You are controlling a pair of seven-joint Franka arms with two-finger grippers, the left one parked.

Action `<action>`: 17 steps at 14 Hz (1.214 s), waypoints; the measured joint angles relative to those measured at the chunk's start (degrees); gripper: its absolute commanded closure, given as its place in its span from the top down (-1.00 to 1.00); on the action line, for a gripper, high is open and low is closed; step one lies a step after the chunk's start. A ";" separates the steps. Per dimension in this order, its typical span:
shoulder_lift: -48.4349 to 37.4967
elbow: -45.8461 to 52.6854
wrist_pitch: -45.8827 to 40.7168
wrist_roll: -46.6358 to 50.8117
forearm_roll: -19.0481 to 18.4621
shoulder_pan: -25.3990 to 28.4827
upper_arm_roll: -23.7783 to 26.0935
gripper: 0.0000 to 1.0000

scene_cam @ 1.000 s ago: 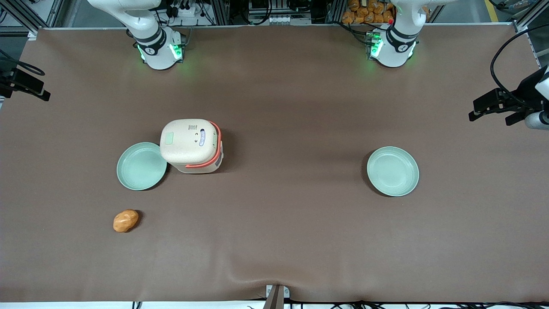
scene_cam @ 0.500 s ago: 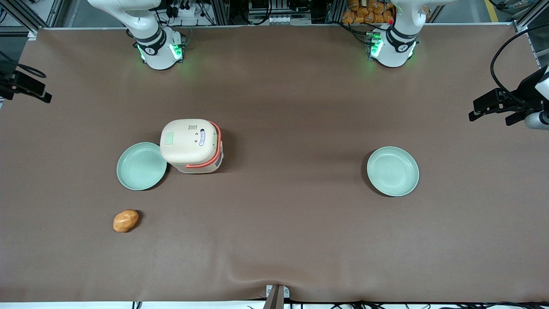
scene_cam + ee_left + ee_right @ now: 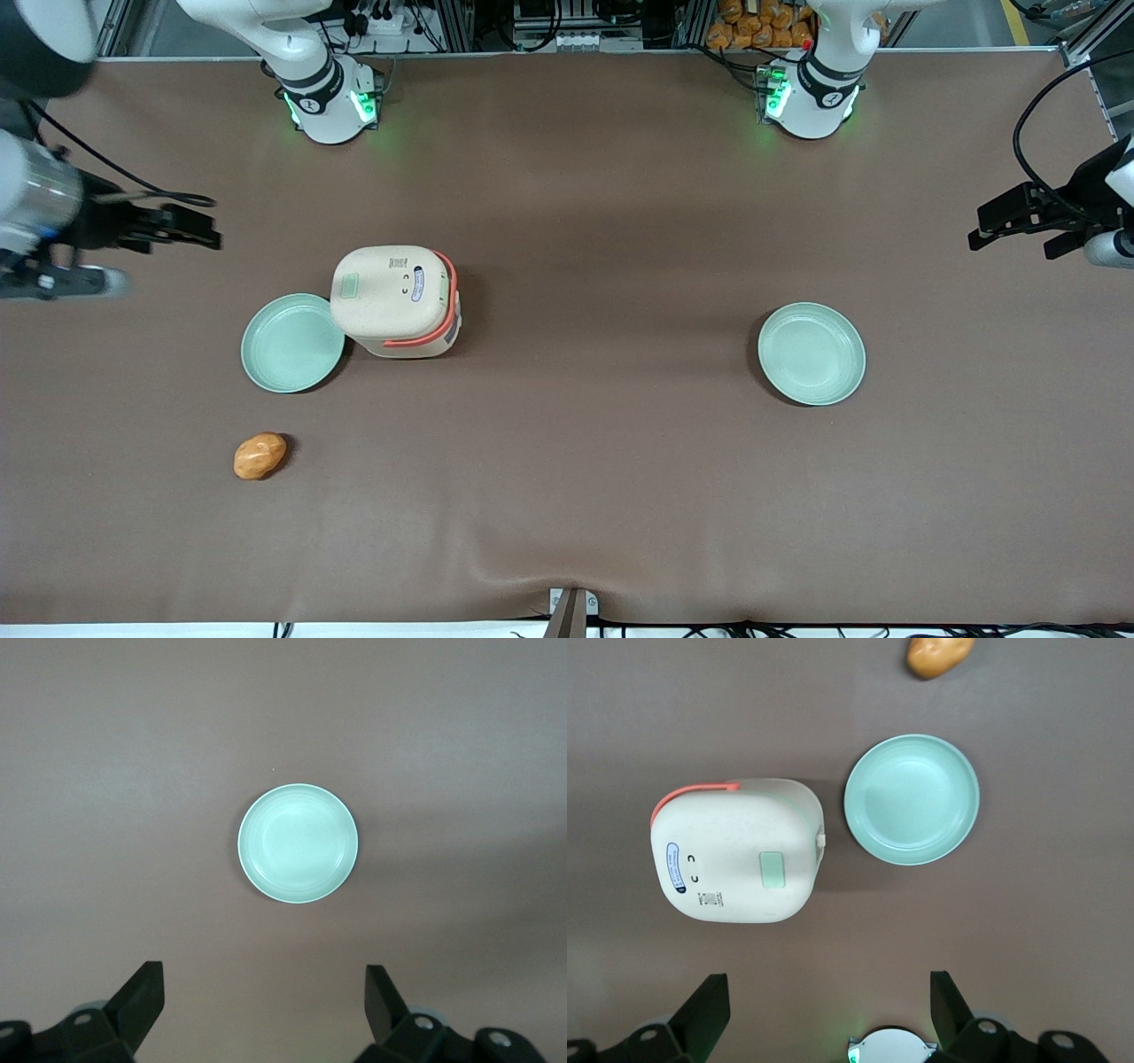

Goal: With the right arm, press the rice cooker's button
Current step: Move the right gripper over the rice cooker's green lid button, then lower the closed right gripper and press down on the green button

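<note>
Right arm's gripper point(image 3: 190, 232) hangs over brown table point(image 3: 602, 496) toward working arm's end, apart from rice cooker point(image 3: 396, 301), lid shut. Green plate point(image 3: 291, 346) sits just beside cooker; potato point(image 3: 260, 455) nearer front camera; 2nd plate point(image 3: 811, 354) toward parked arm's end.

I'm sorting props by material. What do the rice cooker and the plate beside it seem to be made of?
The rice cooker looks like matte speckled cream plastic with a coral band. The plate beside it looks like smooth pale green plastic or melamine, with a soft sheen. The gripper hangs open toward the working arm's end.

End effector point(image 3: 190, 228) hangs apart from rice cooker point(image 3: 394, 301), which sits just beside a plate point(image 3: 292, 344)
</note>
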 measured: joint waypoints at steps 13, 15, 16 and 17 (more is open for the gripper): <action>2.21 -14.49 8.80 6.17 0.04 9.89 0.01 -1.00; 2.21 -16.51 13.19 7.04 0.04 10.67 0.01 -1.00; 2.22 -17.82 15.43 7.90 0.04 11.08 0.01 -1.00; 2.22 -18.86 16.83 8.87 0.04 11.42 0.02 -1.00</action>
